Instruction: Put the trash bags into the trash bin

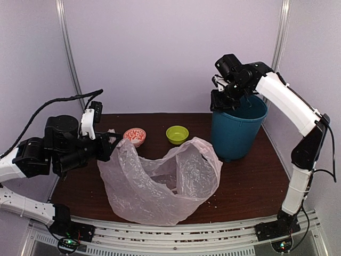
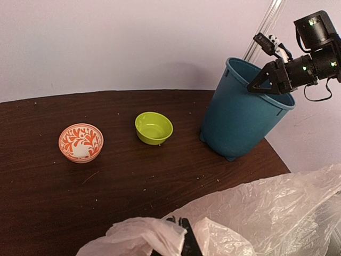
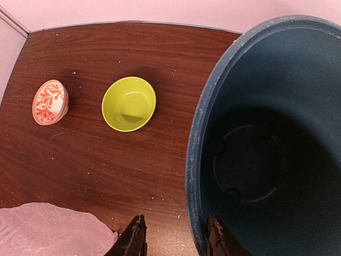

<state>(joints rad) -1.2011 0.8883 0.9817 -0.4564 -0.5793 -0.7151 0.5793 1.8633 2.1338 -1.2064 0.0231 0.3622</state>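
Pink bag [image 1: 160, 186] slumped on bench [image 1: 250, 181], edge pinched in left jaws; right jaws spread astride bin [image 1: 237, 130] rim: bracing step, next likely clamp rim, lift bag over.

Left arm [image 1: 32, 157]: black-and-white, folded low, wrist roughly level, pointing toward table centre.
Left gripper [image 1: 111, 144]: jaws pressed together, pinching fold of thin crinkly translucent pale-pink plastic bag [image 1: 160, 186] (plastic bunches on both sides of fingertip in wrist view).
Right arm [image 1: 290, 104]: white links reared high, wrist bent downward.
Right gripper [image 1: 219, 102]: fingers [image 3: 134, 240] parted, pointing down. Rim of teal-blue round plastic bucket [image 3: 193, 160] lies between them, one finger outside wall and clear of it, other inside.
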